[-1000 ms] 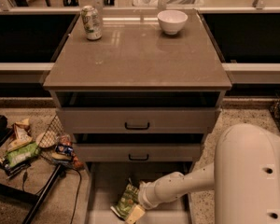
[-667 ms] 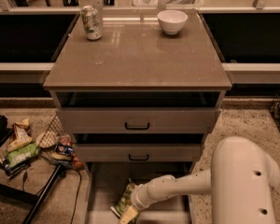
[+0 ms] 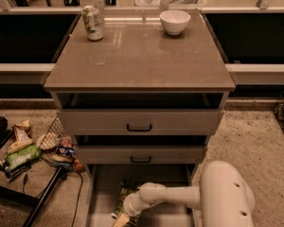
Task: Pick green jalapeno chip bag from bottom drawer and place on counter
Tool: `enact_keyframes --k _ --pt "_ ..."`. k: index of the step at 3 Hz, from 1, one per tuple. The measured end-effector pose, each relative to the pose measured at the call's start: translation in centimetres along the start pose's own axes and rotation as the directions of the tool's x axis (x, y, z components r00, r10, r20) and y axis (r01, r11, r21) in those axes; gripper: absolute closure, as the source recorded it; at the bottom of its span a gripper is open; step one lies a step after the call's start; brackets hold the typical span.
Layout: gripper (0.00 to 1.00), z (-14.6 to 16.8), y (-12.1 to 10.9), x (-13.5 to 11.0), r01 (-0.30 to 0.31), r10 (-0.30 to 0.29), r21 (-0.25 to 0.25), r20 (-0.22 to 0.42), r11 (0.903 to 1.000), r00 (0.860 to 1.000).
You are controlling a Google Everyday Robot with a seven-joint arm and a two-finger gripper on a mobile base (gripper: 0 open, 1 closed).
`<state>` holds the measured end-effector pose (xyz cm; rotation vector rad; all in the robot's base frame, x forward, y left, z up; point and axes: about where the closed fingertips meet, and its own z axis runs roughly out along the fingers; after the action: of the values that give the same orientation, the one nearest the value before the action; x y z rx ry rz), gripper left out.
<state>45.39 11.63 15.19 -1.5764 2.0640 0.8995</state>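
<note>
A robot arm reaches down into the open bottom drawer.

The big brown counter (image 3: 142,60) sits on top, over two grey drawers with black handles (image 3: 139,122). The white arm (image 3: 180,196) stretches left, low inside the bottom drawer (image 3: 103,193). The gripper (image 3: 128,212) is at the near end of that drawer, right on what looks like the green jalapeno chip bag (image 3: 124,193), which lies on the drawer floor. You cannot tell if the gripper is open or closed. A white bowl (image 3: 174,21) and a can (image 3: 93,22) stand at the back of the counter.
</note>
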Motion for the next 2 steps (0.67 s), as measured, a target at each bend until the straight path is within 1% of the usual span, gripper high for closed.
enact_keyframes --k 1,2 --pt "0.49 1.6 -4.6 -0.6 0.059 -0.059 0.026 -0.017 0.9979 0.998" --pt "0.72 1.7 -7.1 -1.7 0.102 -0.100 0.041 -0.046 0.9940 0.994"
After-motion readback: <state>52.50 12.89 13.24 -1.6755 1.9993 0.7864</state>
